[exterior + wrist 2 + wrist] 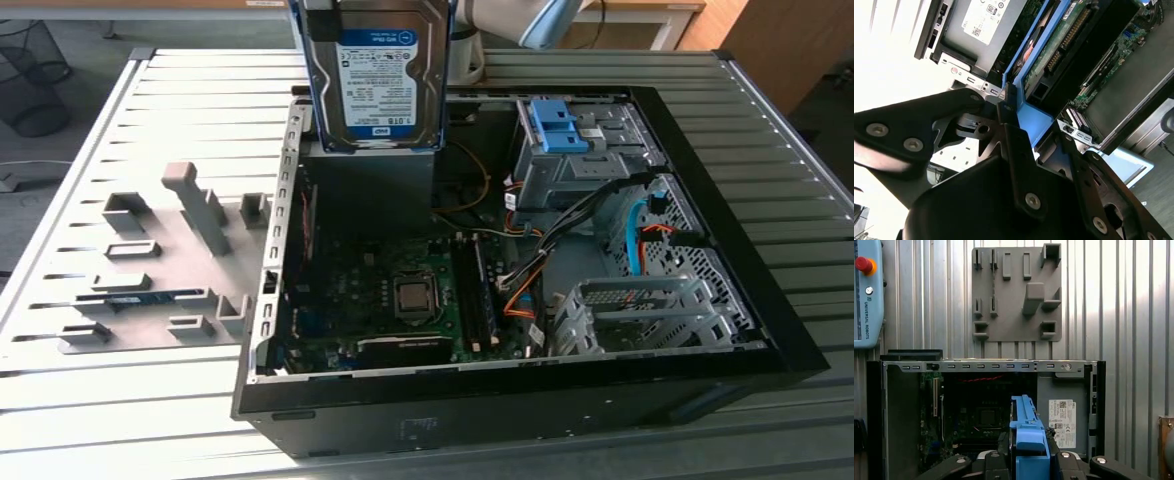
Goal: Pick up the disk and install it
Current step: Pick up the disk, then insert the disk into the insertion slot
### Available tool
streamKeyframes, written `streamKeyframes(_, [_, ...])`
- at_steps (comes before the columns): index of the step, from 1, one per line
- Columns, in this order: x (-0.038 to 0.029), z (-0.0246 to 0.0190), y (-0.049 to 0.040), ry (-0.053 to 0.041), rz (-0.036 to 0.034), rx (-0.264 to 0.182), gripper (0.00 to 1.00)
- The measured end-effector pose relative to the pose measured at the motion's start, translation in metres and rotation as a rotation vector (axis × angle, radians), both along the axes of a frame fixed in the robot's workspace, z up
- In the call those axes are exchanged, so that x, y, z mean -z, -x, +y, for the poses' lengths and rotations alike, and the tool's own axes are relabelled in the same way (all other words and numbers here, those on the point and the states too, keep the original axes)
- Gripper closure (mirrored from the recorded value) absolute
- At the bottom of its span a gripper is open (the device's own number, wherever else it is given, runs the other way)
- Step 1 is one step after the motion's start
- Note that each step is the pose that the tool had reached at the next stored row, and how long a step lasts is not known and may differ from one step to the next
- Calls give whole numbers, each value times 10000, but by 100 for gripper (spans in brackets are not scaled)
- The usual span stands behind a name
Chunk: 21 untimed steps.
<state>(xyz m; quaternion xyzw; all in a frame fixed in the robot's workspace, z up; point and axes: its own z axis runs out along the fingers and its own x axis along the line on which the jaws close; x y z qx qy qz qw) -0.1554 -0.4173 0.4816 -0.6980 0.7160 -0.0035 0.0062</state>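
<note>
The disk, a silver drive with a white-and-blue label and a blue rail frame, hangs upright over the back of the open computer case in the exterior view. In both wrist views my gripper is shut on the blue frame at the disk's end. A black finger presses on that blue edge, and the drive's green circuit board faces the camera. The disk is held clear above the dark box with a white sticker inside the case.
A blue bracket with no drive sits on the metal drive cage at the exterior view's right. The motherboard lies in the case's middle. A grey fixture plate lies on the slatted table beside the case. A teach pendant rests nearby.
</note>
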Motion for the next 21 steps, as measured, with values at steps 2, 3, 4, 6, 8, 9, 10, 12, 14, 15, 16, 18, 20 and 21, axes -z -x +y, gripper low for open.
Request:
streamKeyframes(2, [0, 0, 0, 0, 0, 0, 63])
streamKeyframes(3, [0, 0, 0, 0, 0, 0, 63])
streamKeyframes(4, [1, 0, -2, -1, 0, 0, 63])
streamKeyframes(6, [10, -2, -151, -2, -1, 0, 63])
streamKeyframes(8, [14, -7, -200, 0, 0, 0, 63])
streamKeyframes(9, [18, -10, -217, -1, -6, -1, 63])
streamKeyframes(10, [21, -12, -227, -2, -13, -1, 63])
streamKeyframes(12, [21, -12, -231, 0, -15, 0, 63])
streamKeyframes(14, [21, -12, -232, 1, -15, 0, 63])
streamKeyframes(15, [21, -12, -232, 0, -16, 0, 63])
streamKeyframes(16, [21, -12, -232, 1, -16, 0, 63])
streamKeyframes(18, [22, -12, -232, 0, -17, 0, 63])
streamKeyframes(20, [22, -12, -232, 0, -17, 0, 63])
streamKeyframes(21, [22, -12, -232, 0, -18, 0, 63])
